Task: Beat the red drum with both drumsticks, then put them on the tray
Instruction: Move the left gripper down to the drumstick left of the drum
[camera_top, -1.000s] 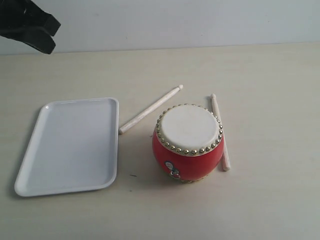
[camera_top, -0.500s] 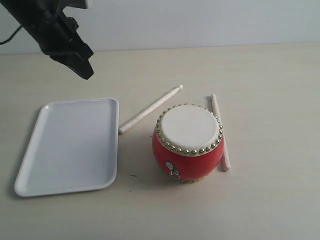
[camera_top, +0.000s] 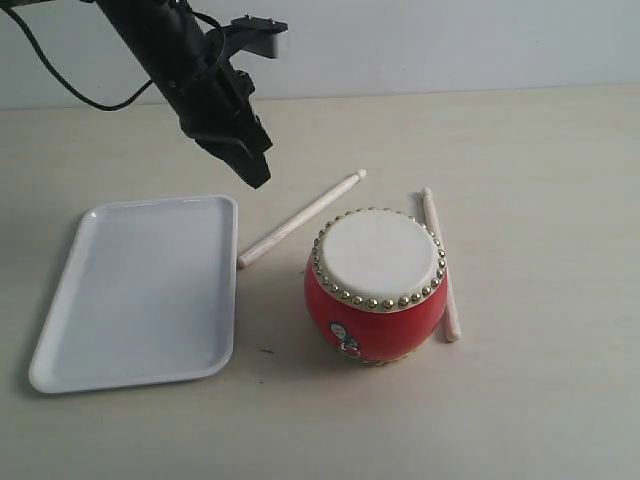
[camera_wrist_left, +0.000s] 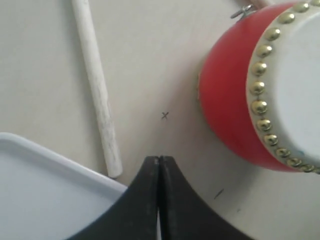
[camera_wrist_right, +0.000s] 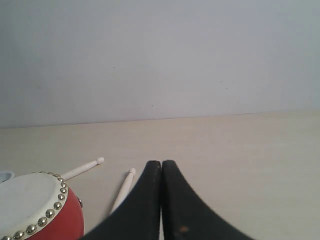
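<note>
The red drum with cream skin and gold studs stands upright in the middle of the table. One drumstick lies slanted between drum and tray; the other drumstick lies along the drum's right side, close to it. The white tray lies flat at the left, nothing in it. My left gripper hangs shut and holding nothing above the table, up and left of the slanted stick; its view shows that drumstick, the drum and a tray corner. My right gripper is shut, holding nothing, and out of the exterior view.
A pale wooden tabletop runs back to a light wall. A black cable trails from the left arm at the upper left. A small pencilled cross marks the table near the drum.
The left arm has swung in from the upper left corner, rightward and down, toward the slanted drumstick. Drum, sticks and tray have not moved.
</note>
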